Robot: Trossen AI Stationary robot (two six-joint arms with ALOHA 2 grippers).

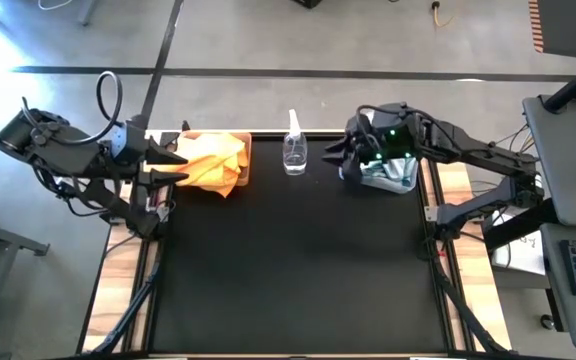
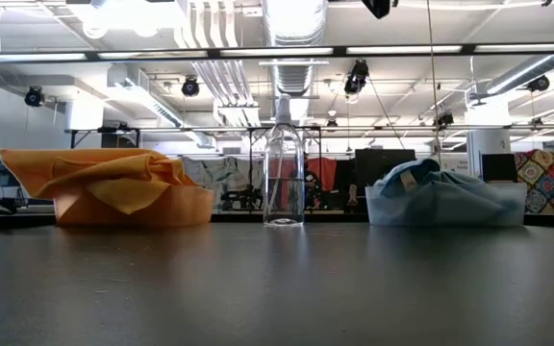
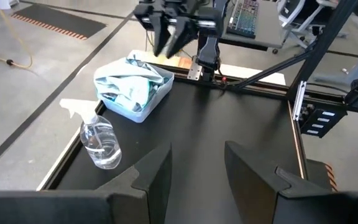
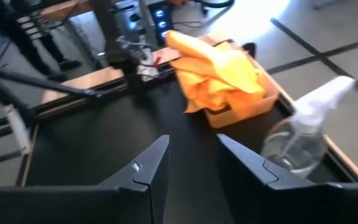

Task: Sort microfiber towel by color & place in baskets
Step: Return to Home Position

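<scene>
Microfiber towels [image 1: 213, 160] in orange lie heaped in the tan basket [image 2: 162, 207] at the back left. The blue towels [image 3: 129, 87] fill the grey-blue basket [image 2: 450, 210] at the back right. A spray bottle [image 1: 294, 150] stands between the baskets. My left gripper [image 3: 197, 146] is beside the tan basket, fingers spread, holding nothing. My right gripper [image 4: 192, 138] is by the grey-blue basket, spread too. Only the low view shows a tag [image 2: 407, 176], which is too small to read.

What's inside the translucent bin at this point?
Crumpled pale blue towels fill the translucent bin, heaped above its rim. Nothing else shows among them. How many there are, and the bin's floor, are hidden under the top folds. The right gripper hangs open near it.
</scene>
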